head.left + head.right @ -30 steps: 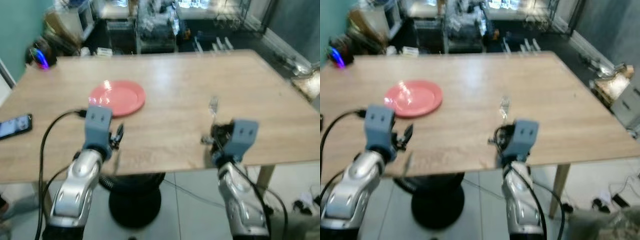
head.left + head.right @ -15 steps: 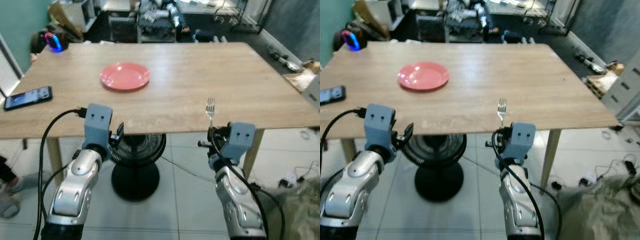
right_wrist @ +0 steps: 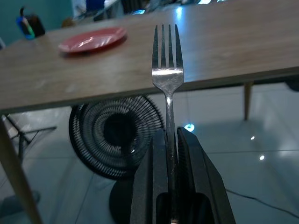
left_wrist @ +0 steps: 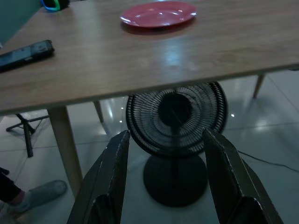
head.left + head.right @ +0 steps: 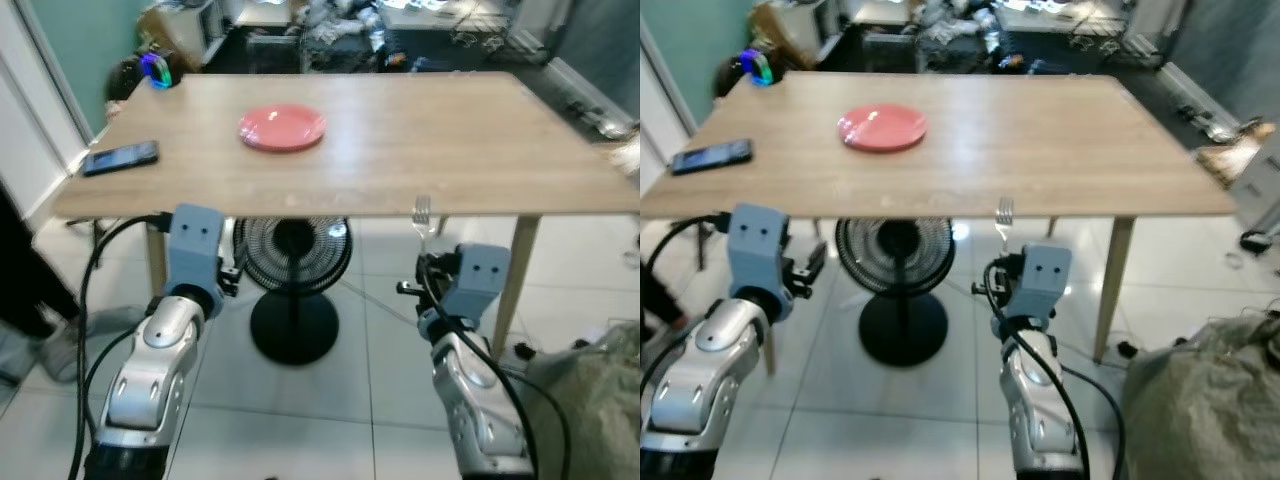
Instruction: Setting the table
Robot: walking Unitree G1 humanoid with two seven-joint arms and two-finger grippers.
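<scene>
Level, fork (image 3: pixel 167 79) pinched in right claw (image 3: pixel 170 140)

One table (image 5: pixel 480 150), one red plate (image 5: pixel 283 128), one fork (image 3: pixel 167 79), one phone (image 5: pixel 120 158), one fan (image 5: pixel 296 255).

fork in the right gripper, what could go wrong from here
The fork is pinched only by its thin handle in the right gripper, tines forward, so it might pivot or slip on the way. The robot stands back from the table, with the edge near gripper height, so the tines might catch it. The red plate lies well in from the edge, needing a long reach.
</scene>
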